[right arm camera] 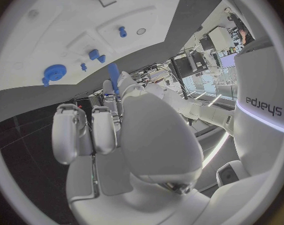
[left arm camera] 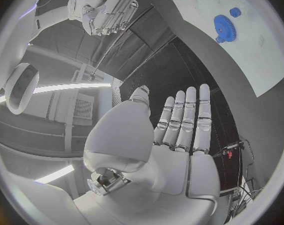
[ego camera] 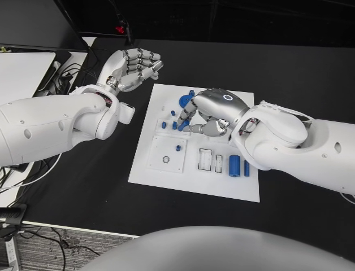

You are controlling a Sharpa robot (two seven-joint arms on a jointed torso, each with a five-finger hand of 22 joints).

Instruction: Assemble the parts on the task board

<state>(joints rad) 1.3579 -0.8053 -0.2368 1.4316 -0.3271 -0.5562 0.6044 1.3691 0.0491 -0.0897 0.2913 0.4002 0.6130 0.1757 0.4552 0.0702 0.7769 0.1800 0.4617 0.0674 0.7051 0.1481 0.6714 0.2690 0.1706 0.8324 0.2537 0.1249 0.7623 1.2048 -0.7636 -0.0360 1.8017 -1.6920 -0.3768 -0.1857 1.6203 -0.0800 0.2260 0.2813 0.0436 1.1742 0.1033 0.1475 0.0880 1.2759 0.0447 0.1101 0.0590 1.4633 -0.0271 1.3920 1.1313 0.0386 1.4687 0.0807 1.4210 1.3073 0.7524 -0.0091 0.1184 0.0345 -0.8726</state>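
The white task board [ego camera: 195,186] lies in the middle of the black table. My right hand [ego camera: 212,108] hovers over its far part and pinches a slim blue peg [ego camera: 181,125] between thumb and fingertips; the right wrist view shows the peg [right arm camera: 113,74] sticking out past the fingers. A blue gear [ego camera: 186,101] sits on the board just beside that hand. My left hand [ego camera: 137,63] is raised off the board's far left corner, palm flat and holding nothing, as its own wrist view shows [left arm camera: 179,135].
Two blue cylinders [ego camera: 236,165] stand near the board's right edge, beside white slotted blocks [ego camera: 205,159]. Small blue pieces [ego camera: 163,124] sit by the held peg, and another [ego camera: 178,148] on a square plate. Cables and a white desk [ego camera: 11,73] lie at the left.
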